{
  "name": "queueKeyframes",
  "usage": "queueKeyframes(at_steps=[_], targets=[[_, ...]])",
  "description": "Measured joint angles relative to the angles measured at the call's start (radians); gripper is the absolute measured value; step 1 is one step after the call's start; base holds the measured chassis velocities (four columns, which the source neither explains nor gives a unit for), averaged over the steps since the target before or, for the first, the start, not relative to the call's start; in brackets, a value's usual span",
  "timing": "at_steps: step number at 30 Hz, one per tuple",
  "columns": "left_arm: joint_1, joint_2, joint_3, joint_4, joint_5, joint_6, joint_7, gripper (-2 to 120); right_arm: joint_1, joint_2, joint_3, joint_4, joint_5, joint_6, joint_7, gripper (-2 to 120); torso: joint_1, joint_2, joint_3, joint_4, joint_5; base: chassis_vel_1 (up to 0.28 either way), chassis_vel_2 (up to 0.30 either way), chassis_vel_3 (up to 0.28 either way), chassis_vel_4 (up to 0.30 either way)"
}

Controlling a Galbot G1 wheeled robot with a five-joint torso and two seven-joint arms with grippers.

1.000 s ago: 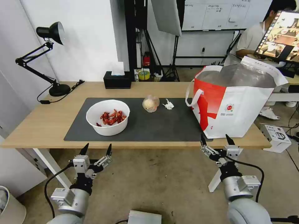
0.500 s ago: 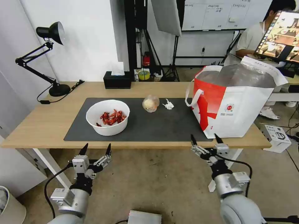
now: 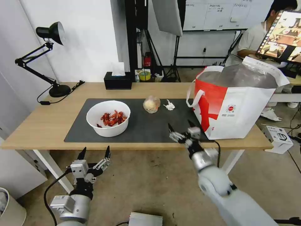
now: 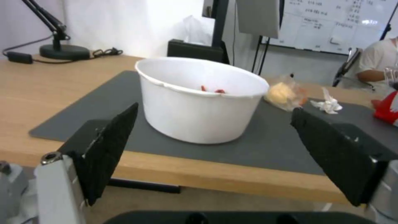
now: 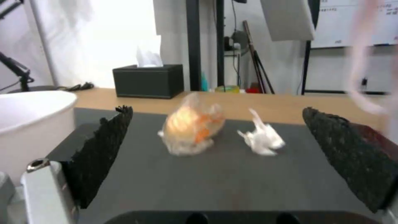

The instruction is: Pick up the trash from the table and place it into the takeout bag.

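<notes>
- Right gripper (image 3: 181, 128): we have it over the near edge of the table (image 3: 40, 125), above the dark mat (image 3: 150, 125), just beside the takeout bag (image 3: 238, 106). Fingers spread wide, nothing held.
- Left gripper (image 3: 94, 153): parked below the table edge, in front of the bowl (image 3: 108, 117); also wide open, empty.
- Trash: bowl of red shells at mat's left; wrapped lump (image 3: 151, 104) and tissue (image 3: 169, 105) side by side near the mat's far edge — both framed between the fingers in the right wrist view.
- Step, as we judge it: approach w/ right arm, nothing bagged yet.
- Next move calls for: reaching further in, settling on lump or tissue, lowering round it, closing — w/o nudging its neighbour.
</notes>
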State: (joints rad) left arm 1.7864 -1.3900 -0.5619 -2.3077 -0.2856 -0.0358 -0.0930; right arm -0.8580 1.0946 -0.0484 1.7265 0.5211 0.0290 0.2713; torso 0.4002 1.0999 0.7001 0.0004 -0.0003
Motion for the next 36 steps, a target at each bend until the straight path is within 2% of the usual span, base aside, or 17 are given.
queueKeyframes(at_steps=[1,4,5,8,9,16,25,27,29,31,36], targets=[[0.000,0.000,0.000,0.000,0.000,0.000,0.000,100,0.000,0.000,0.000,0.000,0.000,0.000,0.000,100,0.000,0.000,0.000,0.0000,0.0000,0.000,0.000,0.000,0.000],[-0.001,-0.007,-0.006,-0.003,0.000,-0.003,0.005,100,0.124,0.049,-0.056,-0.128,0.013,-0.003,0.020,100,0.000,0.000,0.000,-0.0003,0.0001,0.000,0.000,0.000,0.000],[-0.001,-0.007,-0.006,-0.003,0.000,-0.003,0.005,100,0.124,0.049,-0.056,-0.128,0.013,-0.003,0.020,100,0.000,0.000,0.000,-0.0003,0.0001,0.000,0.000,0.000,0.000],[-0.005,-0.019,-0.013,-0.004,0.000,-0.005,0.007,100,0.256,0.106,-0.090,-0.260,0.066,-0.017,0.064,100,0.000,0.000,0.000,-0.0002,0.0000,0.000,0.000,0.000,0.000],[-0.005,-0.019,-0.013,-0.004,0.000,-0.005,0.007,100,0.256,0.106,-0.090,-0.260,0.066,-0.017,0.064,100,0.000,0.000,0.000,-0.0002,0.0000,0.000,0.000,0.000,0.000],[-0.002,-0.025,-0.037,-0.006,-0.006,-0.020,0.016,100,0.440,0.165,-0.127,-0.475,0.144,-0.064,0.154,100,0.000,0.000,0.000,-0.0003,0.0002,0.000,0.000,0.000,0.000],[0.000,-0.037,-0.038,-0.010,-0.006,-0.024,0.018,100,0.528,0.183,-0.176,-0.551,0.197,-0.169,0.207,100,0.000,0.000,0.000,-0.0003,0.0002,0.000,0.000,0.000,0.000],[0.000,-0.040,-0.037,-0.011,-0.005,-0.024,0.018,100,0.563,0.190,-0.203,-0.572,0.229,-0.252,0.235,100,0.000,0.000,0.000,-0.0004,0.0001,0.000,0.000,0.000,0.000],[0.001,-0.040,-0.037,-0.012,-0.005,-0.024,0.018,100,0.571,0.192,-0.211,-0.578,0.233,-0.272,0.240,100,0.000,0.000,0.000,-0.0003,0.0002,0.000,0.000,0.000,0.000],[0.004,-0.040,-0.035,-0.011,-0.005,-0.024,0.018,100,0.598,0.196,-0.233,-0.608,0.263,-0.334,0.253,100,0.000,0.000,0.000,-0.0003,0.0002,0.000,0.000,0.000,0.000],[0.004,-0.036,-0.033,-0.007,-0.004,-0.025,0.019,100,0.628,0.208,-0.247,-0.661,0.277,-0.370,0.259,100,0.000,0.000,0.000,-0.0004,0.0002,0.000,0.000,0.000,0.000]])
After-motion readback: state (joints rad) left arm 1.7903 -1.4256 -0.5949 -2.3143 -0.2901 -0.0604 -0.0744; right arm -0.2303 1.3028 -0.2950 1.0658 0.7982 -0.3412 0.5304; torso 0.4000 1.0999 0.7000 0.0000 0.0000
